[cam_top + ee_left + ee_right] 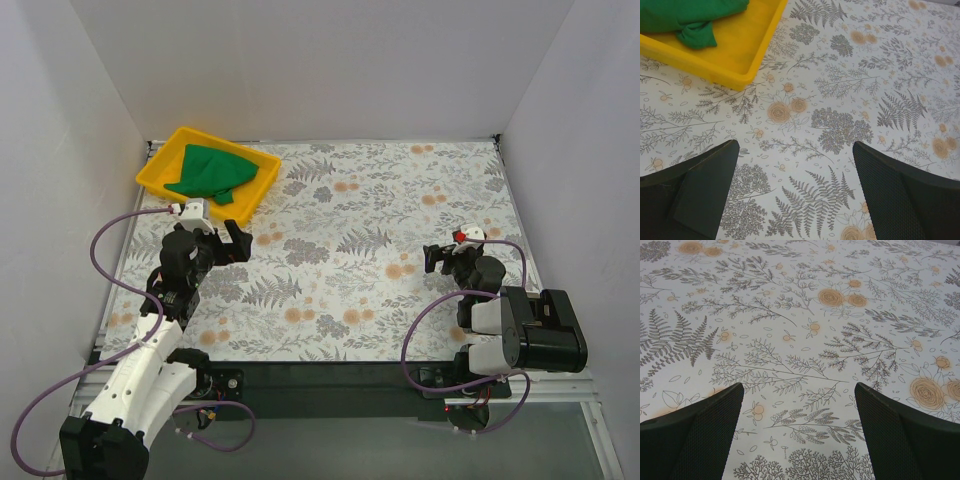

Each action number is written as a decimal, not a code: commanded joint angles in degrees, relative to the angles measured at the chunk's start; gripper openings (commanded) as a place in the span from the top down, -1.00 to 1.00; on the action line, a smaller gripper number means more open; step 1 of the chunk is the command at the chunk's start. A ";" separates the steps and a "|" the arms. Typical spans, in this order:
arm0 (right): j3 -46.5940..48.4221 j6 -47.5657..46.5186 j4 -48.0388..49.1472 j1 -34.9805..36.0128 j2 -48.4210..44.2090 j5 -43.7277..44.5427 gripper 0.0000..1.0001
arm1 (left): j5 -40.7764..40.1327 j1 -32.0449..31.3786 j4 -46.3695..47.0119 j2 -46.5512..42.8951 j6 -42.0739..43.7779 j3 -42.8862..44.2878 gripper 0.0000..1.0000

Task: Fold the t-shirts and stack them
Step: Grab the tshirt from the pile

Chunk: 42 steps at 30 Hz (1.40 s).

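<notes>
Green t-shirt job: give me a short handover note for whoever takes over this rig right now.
Left pincer: open, empty, above the table just short of the yellow tray.
Right pincer: open, empty, over the table's right side.
Green t-shirt: bunched in the tray at far left, neither arm touching it.
Done: no neat fold evident.
Left: lift it out, spread, fold, stack.

You see the t-shirt (pixel 210 172) lying in the tray (pixel 158 160), which sits on the table (pixel 400 300) at the frame's upper left.
</notes>
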 commanded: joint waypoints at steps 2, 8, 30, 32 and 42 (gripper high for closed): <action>0.92 -0.73 2.89 0.26 0.04 0.45 -0.97 | -0.65 -0.25 -0.16 -0.68 1.16 0.74 -0.96; 0.83 -2.39 3.06 0.35 -0.22 -2.81 -0.97 | -0.74 -0.25 -0.07 -0.07 1.24 0.74 -0.96; 42.68 -11.01 -78.95 1.66 -18.24 -36.71 -0.97 | 3.83 7.12 -8.59 30.66 -10.35 24.09 -0.88; 40.83 -11.71 -78.24 1.49 -19.21 -37.18 -0.97 | 3.05 7.66 -13.33 38.13 -10.97 30.86 -0.79; 31.94 -13.21 -73.31 -0.09 -21.94 -41.47 -0.97 | -6.36 13.27 -25.46 71.27 -19.92 61.73 -0.56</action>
